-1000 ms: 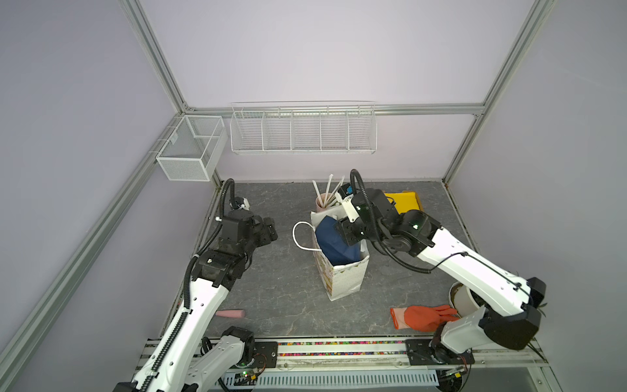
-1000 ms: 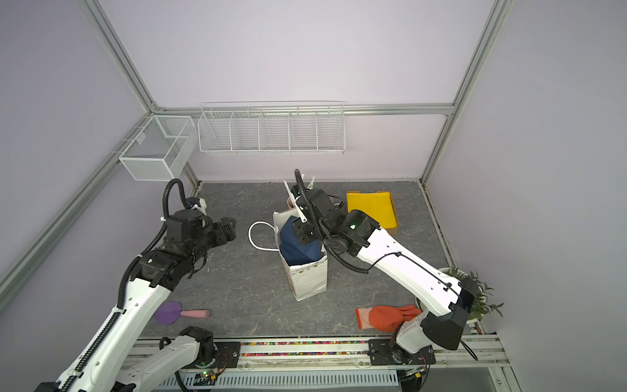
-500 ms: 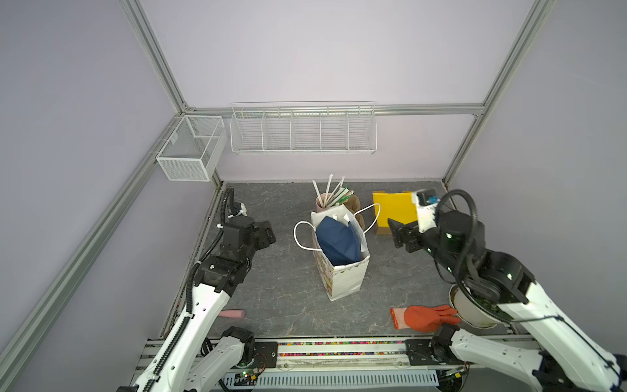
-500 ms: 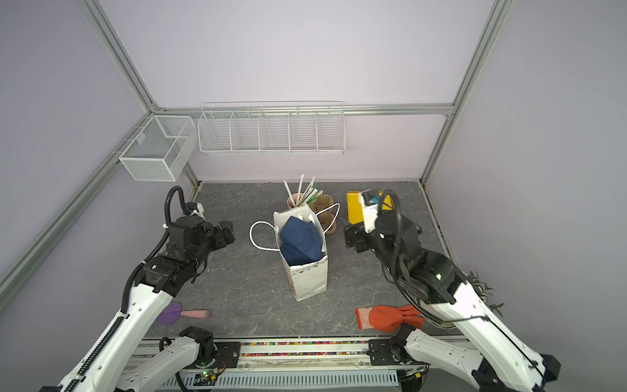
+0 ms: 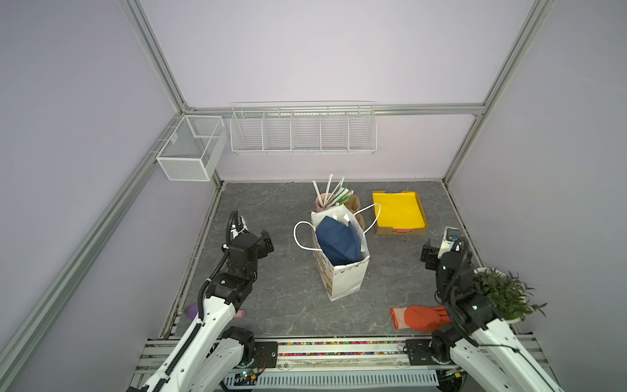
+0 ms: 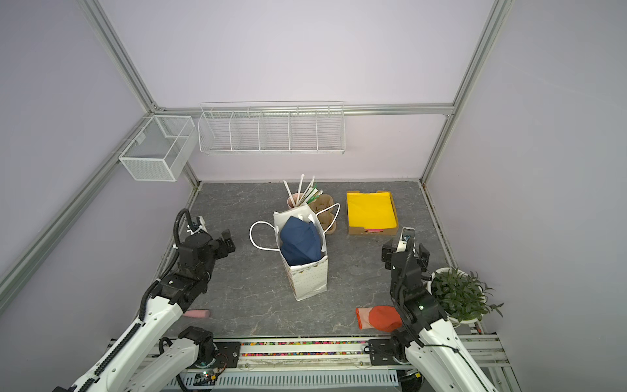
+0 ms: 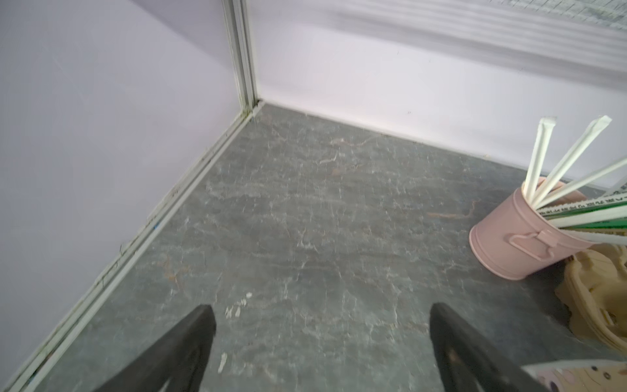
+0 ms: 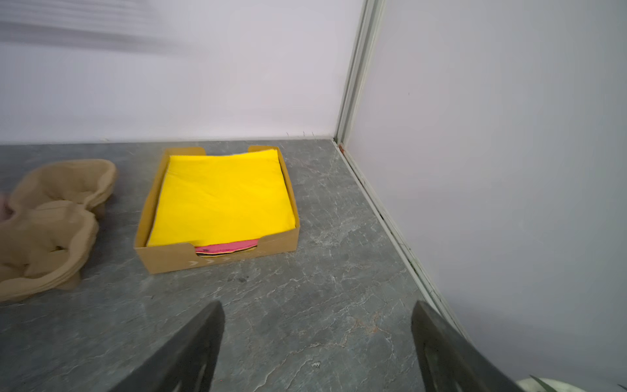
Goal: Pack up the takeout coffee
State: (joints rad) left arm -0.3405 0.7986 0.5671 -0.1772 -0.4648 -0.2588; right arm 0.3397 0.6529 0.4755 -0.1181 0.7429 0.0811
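Left end effector (image 7: 322, 315) and right end effector (image 8: 317, 310) are hanging released — empty, flanking paper bag (image 5: 342, 275) on counter (image 5: 271, 210).

A white patterned paper bag (image 5: 344, 278) stands upright mid-surface (image 5: 271, 203), with a navy wad (image 5: 337, 239), perhaps tissue paper, filling its mouth. Just behind it a pink metal cup (image 7: 509, 237) holds wrapped straws (image 5: 334, 190), and brown pulp cup carriers (image 8: 51, 220) sit stacked beside that cup. To the right of these, a cardboard tray (image 5: 400, 231) holds yellow napkins (image 5: 398, 210) over a pink sheet (image 8: 227, 246). An orange glove (image 5: 420, 317) lies near the front right, next to a potted plant (image 5: 505, 295). A small pink object (image 6: 198, 314) lies front left, partly hidden. A wire shelf (image 5: 303, 129) and a mesh basket (image 5: 190, 149) hang on the walls.
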